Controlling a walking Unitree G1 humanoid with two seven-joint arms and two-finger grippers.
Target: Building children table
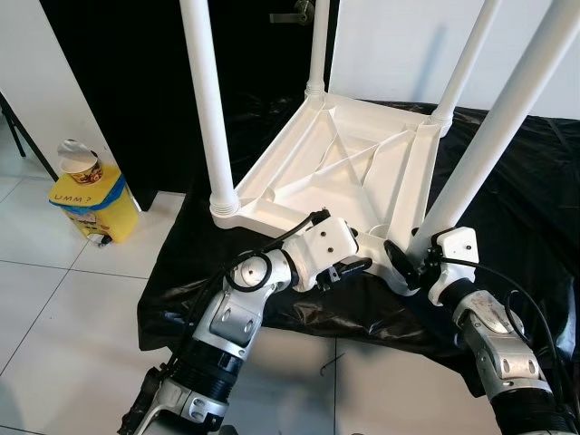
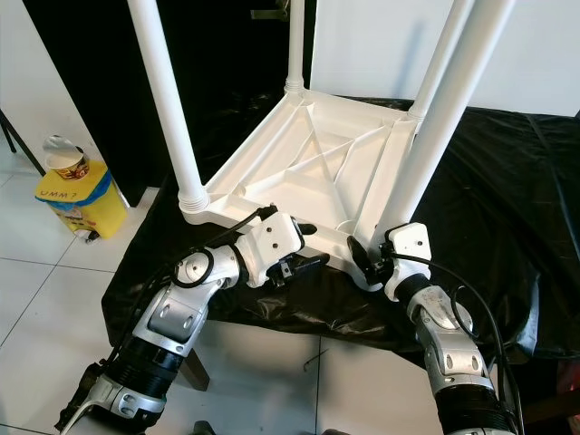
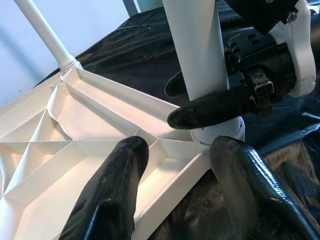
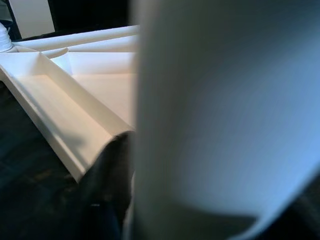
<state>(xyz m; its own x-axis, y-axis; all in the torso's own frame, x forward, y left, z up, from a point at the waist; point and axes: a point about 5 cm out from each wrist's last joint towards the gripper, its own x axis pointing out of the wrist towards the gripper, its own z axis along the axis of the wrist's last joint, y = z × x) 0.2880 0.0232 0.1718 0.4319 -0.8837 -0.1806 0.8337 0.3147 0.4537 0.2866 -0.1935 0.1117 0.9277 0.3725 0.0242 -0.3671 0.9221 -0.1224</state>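
Observation:
A white children's table (image 1: 335, 163) lies upside down on a black sheet (image 1: 535, 181), with its legs pointing up. My right gripper (image 1: 410, 258) is shut on the base of the near right leg (image 1: 489, 145). One of its fingers (image 3: 215, 105) crosses the front of that leg (image 3: 195, 45), and the other passes behind. The leg (image 4: 215, 115) looms close in the right wrist view, a black finger (image 4: 107, 170) beside it. My left gripper (image 1: 358, 265) is open at the tabletop's near edge, just left of that corner, its fingers (image 3: 112, 195) spread either side of the rim (image 3: 170, 175).
A yellow bin (image 1: 91, 204) with a paper cup on top stands on the white tile floor (image 1: 54, 299) at the left. A dark panel rises behind the table. The black sheet hangs over the near edge of its support.

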